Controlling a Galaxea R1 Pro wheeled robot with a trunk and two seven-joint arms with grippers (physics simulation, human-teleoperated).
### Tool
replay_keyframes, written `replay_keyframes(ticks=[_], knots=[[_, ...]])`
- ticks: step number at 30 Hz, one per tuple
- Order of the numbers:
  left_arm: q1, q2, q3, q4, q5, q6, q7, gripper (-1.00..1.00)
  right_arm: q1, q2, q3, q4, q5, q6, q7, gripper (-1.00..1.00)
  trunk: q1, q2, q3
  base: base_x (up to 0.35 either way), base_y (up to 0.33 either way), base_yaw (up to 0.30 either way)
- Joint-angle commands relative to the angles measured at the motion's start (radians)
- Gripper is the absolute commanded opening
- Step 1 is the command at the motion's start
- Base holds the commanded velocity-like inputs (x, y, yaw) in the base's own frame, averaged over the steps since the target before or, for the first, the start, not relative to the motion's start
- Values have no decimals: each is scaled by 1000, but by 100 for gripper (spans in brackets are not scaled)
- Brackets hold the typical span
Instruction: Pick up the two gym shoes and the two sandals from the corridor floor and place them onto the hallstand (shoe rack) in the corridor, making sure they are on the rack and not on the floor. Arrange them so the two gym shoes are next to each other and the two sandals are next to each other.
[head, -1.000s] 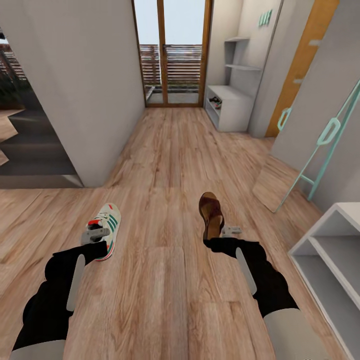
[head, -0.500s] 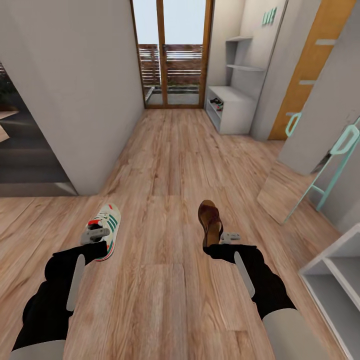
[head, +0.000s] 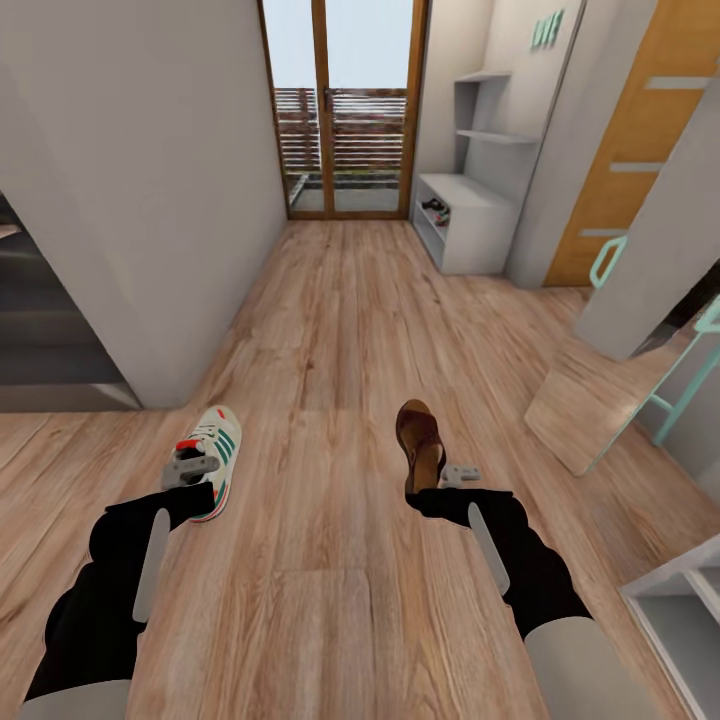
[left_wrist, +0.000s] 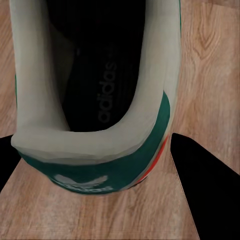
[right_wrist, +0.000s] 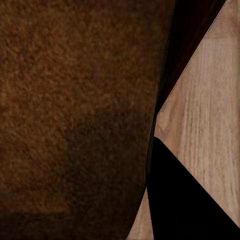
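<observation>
My left gripper is shut on one white gym shoe with green stripes, held at the heel above the corridor floor. The left wrist view looks into the gym shoe between black fingers. A brown sandal hangs from my right gripper, which is shut on it. The sandal fills most of the right wrist view beside a dark finger. The hallstand stands far ahead on the right, next to the glass doors, with small dark items on its shelf.
Glass doors close the corridor's far end. An orange door and a leaning mint-framed mirror line the right side. A low white shelf unit pokes in at the lower right. A grey wall corner juts out on the left.
The whole picture has shifted, so the camera has moved: the low shelf unit has slid toward the lower right edge. Both grippers keep their hold on the gym shoe and the sandal.
</observation>
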Motion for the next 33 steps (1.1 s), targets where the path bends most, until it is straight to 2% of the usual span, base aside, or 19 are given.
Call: replay_keyframes(ticks=[1,21,33], knots=[[0,0,0,0,-1,0,0,-100,0,0,0,0,-4,0,-3,-100,0,0,0,342,0,0],[0,-1,0,0,-1,0,0,-100,0,0,0,0,-11,0,-3,-100,0,0,0,342,2,0],[0,-1,0,0,-1,0,0,-100,0,1,-2,0,-3,-1,-10,-100,0,0,0,342,72,0]])
